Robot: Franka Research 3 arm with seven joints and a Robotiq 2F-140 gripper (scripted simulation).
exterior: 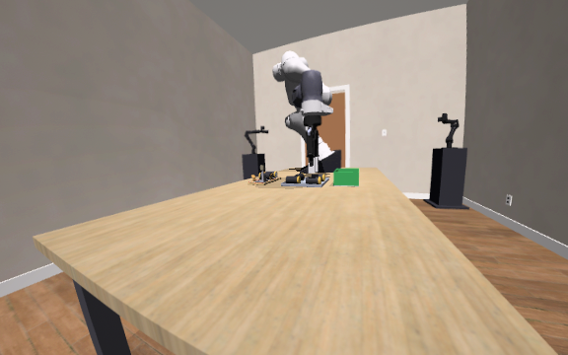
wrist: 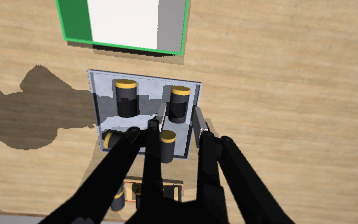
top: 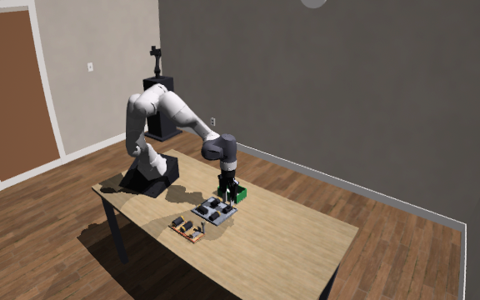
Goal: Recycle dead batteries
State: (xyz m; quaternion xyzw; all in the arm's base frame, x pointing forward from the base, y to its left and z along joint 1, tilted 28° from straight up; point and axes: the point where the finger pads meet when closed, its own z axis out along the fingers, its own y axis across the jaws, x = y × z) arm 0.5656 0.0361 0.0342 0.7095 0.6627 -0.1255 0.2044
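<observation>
My gripper (top: 229, 203) (wrist: 179, 112) is partly open and empty, pointing down, its fingertips on either side of a battery (top: 227, 209) (wrist: 180, 104) in the grey tray (top: 219, 209) (exterior: 305, 185) (wrist: 114, 121). Three other black batteries with yellow ends lie in the tray: one (top: 215, 202) (wrist: 126, 100), another (top: 202, 209), and a third (top: 214, 216) (wrist: 167, 150). Two more batteries (top: 177, 222) (top: 187, 226) sit in the orange-edged holder. A small grey upright part stands at its end; whether a bulb is lit I cannot tell. The green recycling box (top: 242, 195) (exterior: 346, 177) (wrist: 75, 20) stands upright; no battery shows in its visible part.
The box stands just beyond the tray, close to the gripper. The holder lies on the tray's other side, near the long edge of the wooden table (top: 290, 233) (exterior: 284, 247). The robot's dark base (top: 167, 177) is at the table's far end.
</observation>
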